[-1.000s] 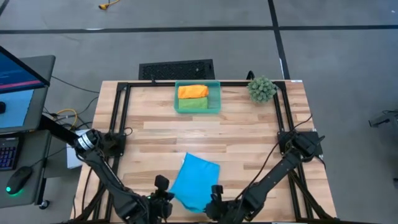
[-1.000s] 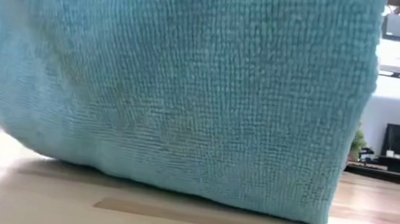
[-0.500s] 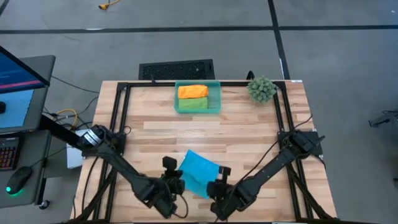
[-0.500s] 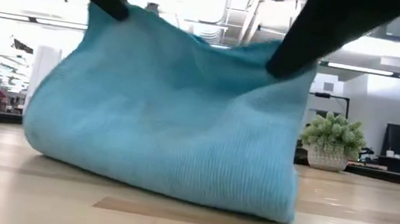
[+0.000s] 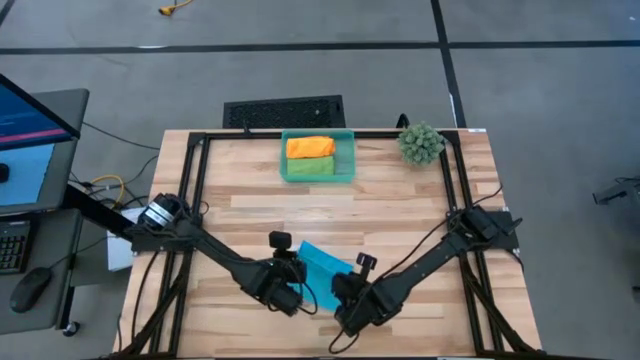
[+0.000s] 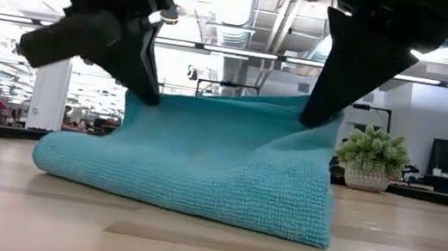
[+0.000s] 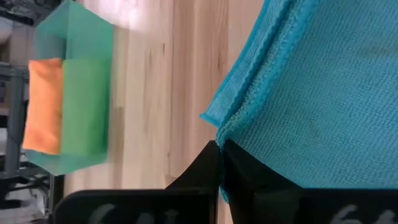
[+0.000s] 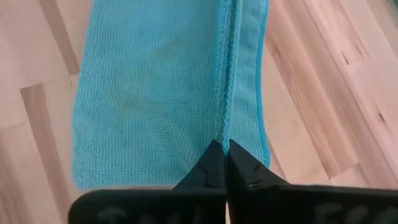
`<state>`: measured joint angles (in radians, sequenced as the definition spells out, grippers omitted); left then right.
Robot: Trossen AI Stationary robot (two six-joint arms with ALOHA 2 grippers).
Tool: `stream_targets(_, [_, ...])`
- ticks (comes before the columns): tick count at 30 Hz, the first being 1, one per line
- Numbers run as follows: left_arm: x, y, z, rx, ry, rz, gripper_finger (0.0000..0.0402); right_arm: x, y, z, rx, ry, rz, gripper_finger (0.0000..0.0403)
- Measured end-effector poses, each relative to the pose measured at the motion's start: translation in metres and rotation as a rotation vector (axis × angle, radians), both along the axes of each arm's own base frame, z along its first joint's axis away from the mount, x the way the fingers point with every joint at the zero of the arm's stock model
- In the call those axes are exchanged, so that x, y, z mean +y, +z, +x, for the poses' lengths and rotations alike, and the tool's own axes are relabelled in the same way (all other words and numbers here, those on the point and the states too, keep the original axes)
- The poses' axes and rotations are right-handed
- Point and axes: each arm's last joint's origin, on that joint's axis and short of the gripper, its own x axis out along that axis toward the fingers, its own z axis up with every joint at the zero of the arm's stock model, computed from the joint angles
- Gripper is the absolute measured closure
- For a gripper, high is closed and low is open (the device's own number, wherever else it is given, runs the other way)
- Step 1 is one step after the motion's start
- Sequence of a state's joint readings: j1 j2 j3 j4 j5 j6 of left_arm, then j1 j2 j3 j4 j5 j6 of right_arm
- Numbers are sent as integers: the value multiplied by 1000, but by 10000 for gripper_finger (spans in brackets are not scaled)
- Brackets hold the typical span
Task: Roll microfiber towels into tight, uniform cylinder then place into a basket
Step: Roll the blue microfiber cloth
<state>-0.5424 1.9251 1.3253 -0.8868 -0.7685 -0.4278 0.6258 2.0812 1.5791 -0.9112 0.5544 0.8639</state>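
Note:
The sky-blue microfiber towel (image 5: 322, 266) lies doubled over on the wood, near the table's front middle. In the low view its lower part (image 6: 197, 196) rests on the table while its upper edge is held up between both grippers. My left gripper (image 6: 148, 94) is shut on that edge at the left, my right gripper (image 6: 314, 116) at the right. The teal basket (image 5: 347, 157) stands at the far middle with an orange towel (image 5: 310, 146) and a green towel (image 5: 309, 168) inside. My left gripper pinches the blue towel's hemmed edge (image 7: 231, 135) close to a corner, where two layers show. The fingers slant down from the near left. The held edge is lifted and the towel's lower part lies on the table. My right gripper pinches the towel's hemmed edge (image 8: 225, 124) between its two fingers, which slant down from the near right. The hem runs away from the fingertips along the fingers' line. The edge (image 6: 307, 119) is raised, and the cloth sags slightly toward the other gripper.
A spiky green plant ball (image 5: 421, 143) sits at the far right corner. A black frame (image 5: 195, 190) runs round the table's edges. Bare wood (image 5: 330, 210) lies between the blue towel and the basket.
Both grippers have stayed shut and have gone toward the far edge and down, carrying the towel's held edge. The towel hung close to the near edge; it has since come away from there, its lower part laid on the table with the upper part folding over it.

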Motion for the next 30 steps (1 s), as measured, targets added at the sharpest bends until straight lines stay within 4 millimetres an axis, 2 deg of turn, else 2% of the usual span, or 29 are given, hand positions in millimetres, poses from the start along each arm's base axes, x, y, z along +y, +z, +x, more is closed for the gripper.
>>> stream_targets(5, [4,-7,2,-17,-4,-12,401,-5,-1,2,13,-27,29,390])
stream_targets(13, [4,-8,5,-12,-26,-27,392,-15,-19,-3,43,-91,20,385])
stream_targets(16, [4,-9,5,16,-49,-40,367,-17,-20,-3,46,-96,19,365])
stream_targets(25, [7,-9,7,16,-44,-47,266,-22,-20,-1,61,-109,16,265])
stream_targets(30, [12,-10,4,69,-36,-24,236,-24,-16,-4,92,-111,-3,236])
